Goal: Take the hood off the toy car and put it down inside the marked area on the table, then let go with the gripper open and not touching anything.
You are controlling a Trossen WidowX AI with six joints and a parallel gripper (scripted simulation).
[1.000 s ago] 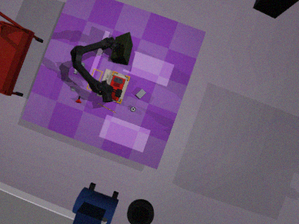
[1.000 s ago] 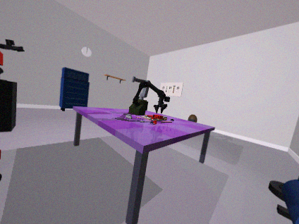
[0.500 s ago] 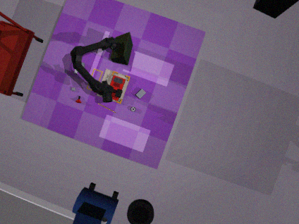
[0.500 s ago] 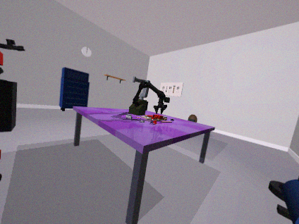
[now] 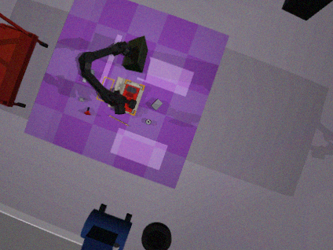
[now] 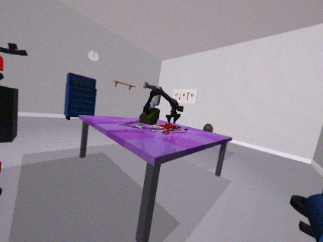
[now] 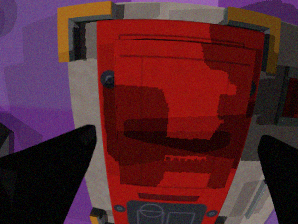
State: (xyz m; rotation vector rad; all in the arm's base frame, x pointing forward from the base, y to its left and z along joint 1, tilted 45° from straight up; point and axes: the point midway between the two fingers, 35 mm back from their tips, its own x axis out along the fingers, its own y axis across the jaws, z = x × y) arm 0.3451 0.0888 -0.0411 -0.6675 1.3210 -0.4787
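Observation:
The red toy car [image 5: 130, 89] [image 6: 167, 125] lies on a pale grey base [image 7: 82, 100] between orange corner brackets [image 7: 90, 10]. Its flat red hood panel [image 7: 192, 105] fills the middle of the wrist view, partly in shadow; its edges are hard to tell from the body. My gripper [image 5: 126, 105] [image 6: 172, 121] [image 7: 181, 139] is open and empty above the car. The fingers appear on either side of the red panel in the wrist view, with nothing between them. A thin orange outline [image 5: 108, 78] on the table beside the car looks like the marked area; the arm partly covers it.
A grey block [image 5: 156, 104] and a small round part [image 5: 148, 122] lie on one side of the car. A thin rod [image 5: 118, 120] and a small red piece [image 5: 87, 112] [image 6: 167, 132] also lie on the purple table [image 5: 71, 135] [image 6: 126, 133].

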